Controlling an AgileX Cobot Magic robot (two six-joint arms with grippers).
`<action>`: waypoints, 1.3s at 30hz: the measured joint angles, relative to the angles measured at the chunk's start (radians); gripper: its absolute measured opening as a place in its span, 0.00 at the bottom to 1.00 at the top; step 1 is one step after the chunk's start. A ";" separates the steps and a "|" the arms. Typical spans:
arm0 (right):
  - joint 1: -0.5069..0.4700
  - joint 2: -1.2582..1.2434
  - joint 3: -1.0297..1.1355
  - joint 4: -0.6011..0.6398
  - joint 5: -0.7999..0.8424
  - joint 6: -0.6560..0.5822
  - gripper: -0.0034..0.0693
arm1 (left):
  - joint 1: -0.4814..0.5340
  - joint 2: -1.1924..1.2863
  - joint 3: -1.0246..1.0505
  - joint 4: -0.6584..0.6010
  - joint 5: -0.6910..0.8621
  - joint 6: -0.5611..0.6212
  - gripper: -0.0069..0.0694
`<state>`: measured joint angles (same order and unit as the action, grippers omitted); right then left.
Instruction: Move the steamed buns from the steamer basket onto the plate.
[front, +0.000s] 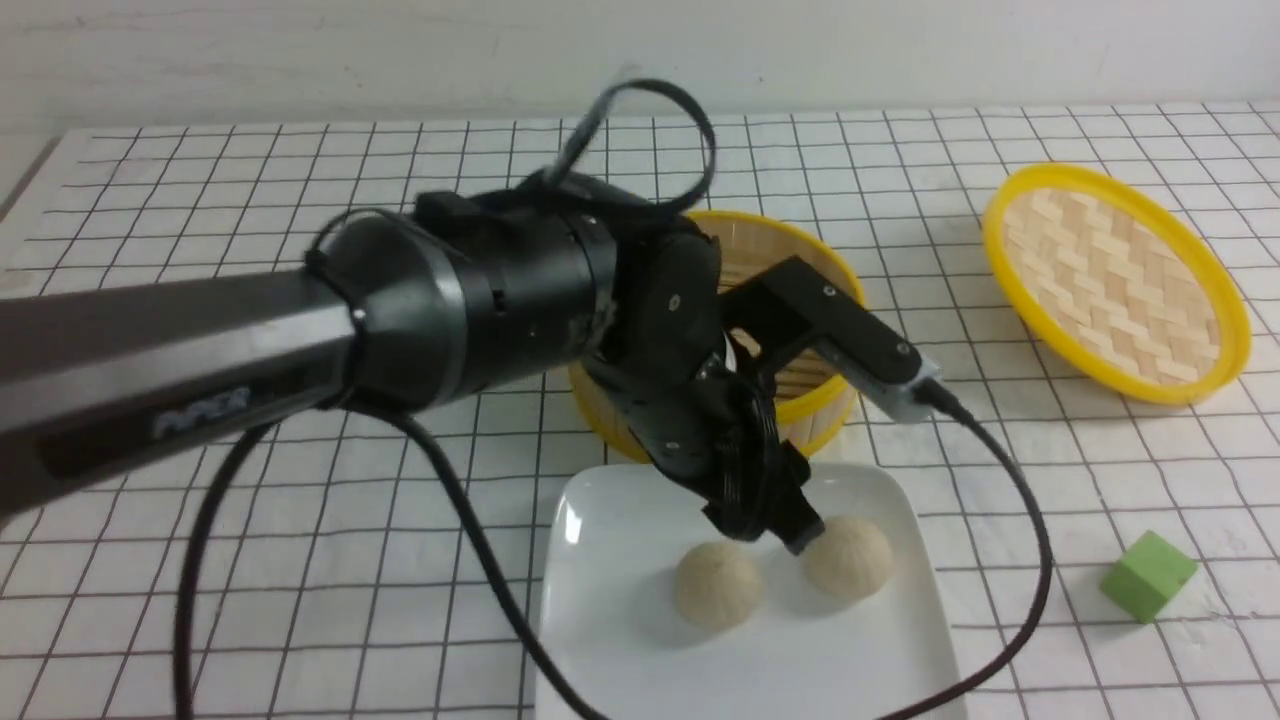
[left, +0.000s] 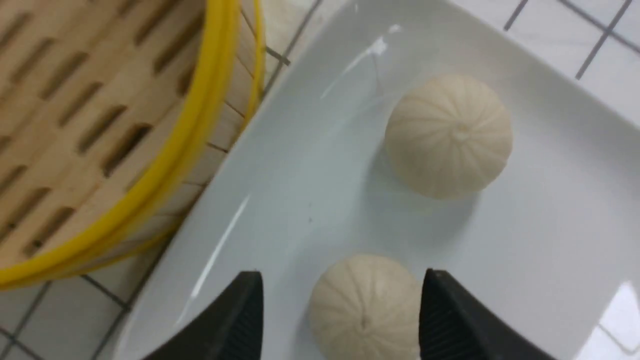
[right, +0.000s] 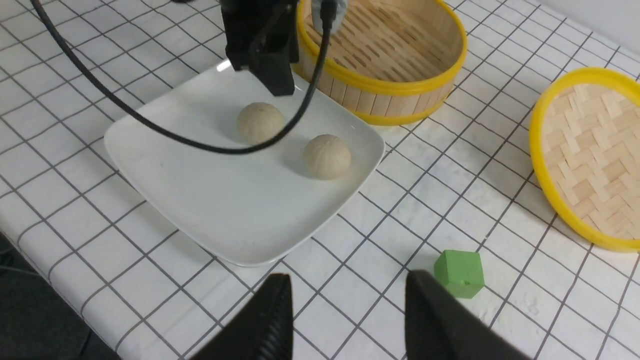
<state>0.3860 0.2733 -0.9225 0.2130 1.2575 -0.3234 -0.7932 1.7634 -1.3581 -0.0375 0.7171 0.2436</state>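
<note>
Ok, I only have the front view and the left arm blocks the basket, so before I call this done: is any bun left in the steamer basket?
Observer: None that I can see. In the right wrist view the steamer basket shows a bare slatted floor, though its near wall hides a strip.
Operator: Has the left gripper let go?
Observer: Yes. The left wrist view shows the left gripper open, its fingers either side of a bun sitting on the plate.
Operator: And the right gripper?
Observer: The right gripper is open and empty, high above the table.
</note>
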 joint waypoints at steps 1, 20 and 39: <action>0.000 0.000 0.000 -0.002 0.000 0.000 0.50 | 0.000 -0.030 0.000 0.007 0.001 -0.002 0.65; 0.000 0.000 0.000 -0.005 -0.013 0.000 0.50 | 0.000 -0.763 0.000 0.579 0.244 -0.517 0.65; 0.000 0.000 0.000 0.002 -0.071 0.000 0.50 | 0.000 -1.016 0.039 0.556 0.520 -0.403 0.65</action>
<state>0.3860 0.2733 -0.9225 0.2146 1.1864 -0.3234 -0.7932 0.7470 -1.3189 0.5185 1.2367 -0.1597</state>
